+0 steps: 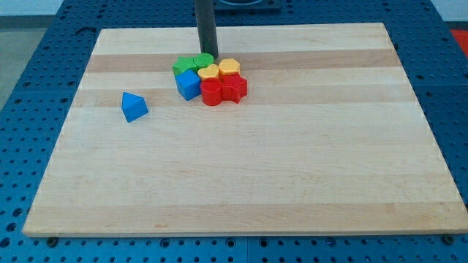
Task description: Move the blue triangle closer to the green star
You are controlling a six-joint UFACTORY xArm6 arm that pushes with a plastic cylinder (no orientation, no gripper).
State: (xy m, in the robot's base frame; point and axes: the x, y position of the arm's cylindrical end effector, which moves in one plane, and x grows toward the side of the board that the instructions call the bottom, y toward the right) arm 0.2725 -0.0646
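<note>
The blue triangle [134,107] lies alone on the wooden board at the view's left. The green star [185,66] sits at the left top of a tight cluster near the board's top middle. My tip [208,54] is at the top edge of that cluster, touching or just behind a green round block [204,60], to the right of the green star. The blue triangle is well apart from the cluster, to its lower left.
The cluster also holds a blue cube [188,85], a yellow block [209,72], a second yellow block [229,67], a red round block [211,92] and a red block [234,88]. The board [241,175] rests on a blue pegboard table [29,88].
</note>
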